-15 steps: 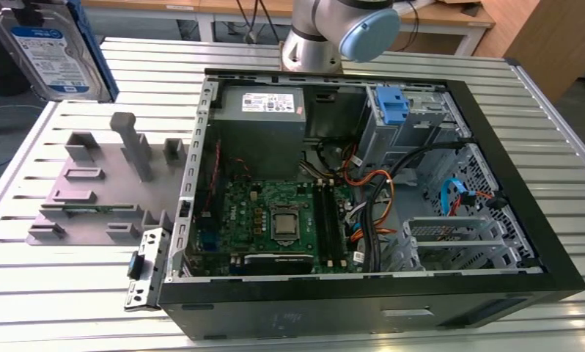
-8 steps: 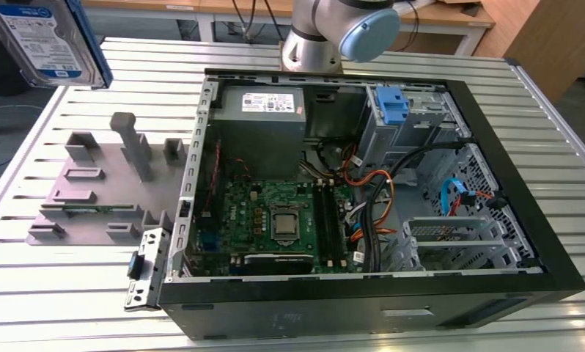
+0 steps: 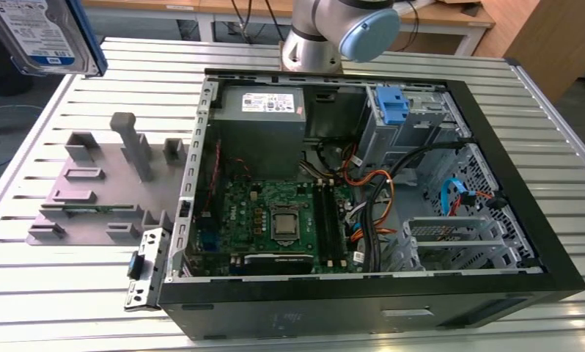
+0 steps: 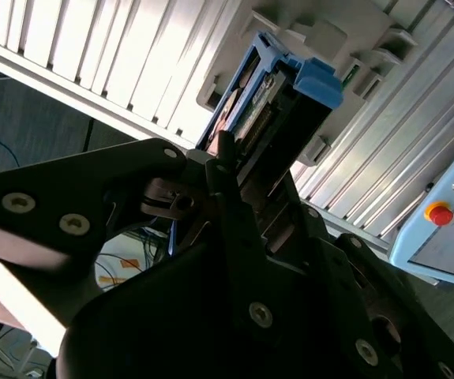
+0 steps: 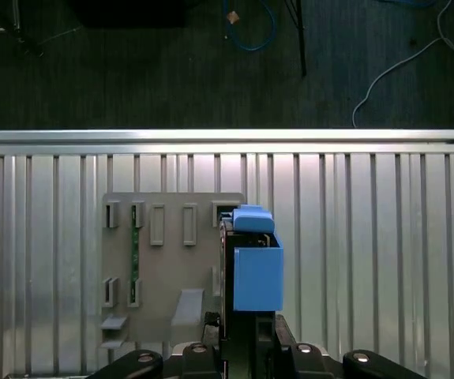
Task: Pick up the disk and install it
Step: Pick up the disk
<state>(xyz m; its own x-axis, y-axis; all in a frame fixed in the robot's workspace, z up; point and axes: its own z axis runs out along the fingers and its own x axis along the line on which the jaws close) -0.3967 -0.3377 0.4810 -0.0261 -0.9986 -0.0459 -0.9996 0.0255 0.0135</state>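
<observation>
The claw of the robot arm is clamped on the disk, holding it clear of the table. The disk appears in the upper left corner of the exterior view, its blue-and-white label facing the camera and a strip of blue carrier frame along its edge. In the second wrist view the drive sits between the black fingers, its blue frame end pointing away from the claw. The first wrist view shows it edge-on, with the slatted table and a grey fixture behind it.

The fixture lies flat on the table, just beside the open computer case, which fills the centre and right of the exterior view. Inside the case, a grey power supply sits towards the top of the frame and the green motherboard lies below it. A blue bracket stands in the drive bay at the upper right — well apart from the raised disk. A pale panel with a red button shows in the second wrist view.
</observation>
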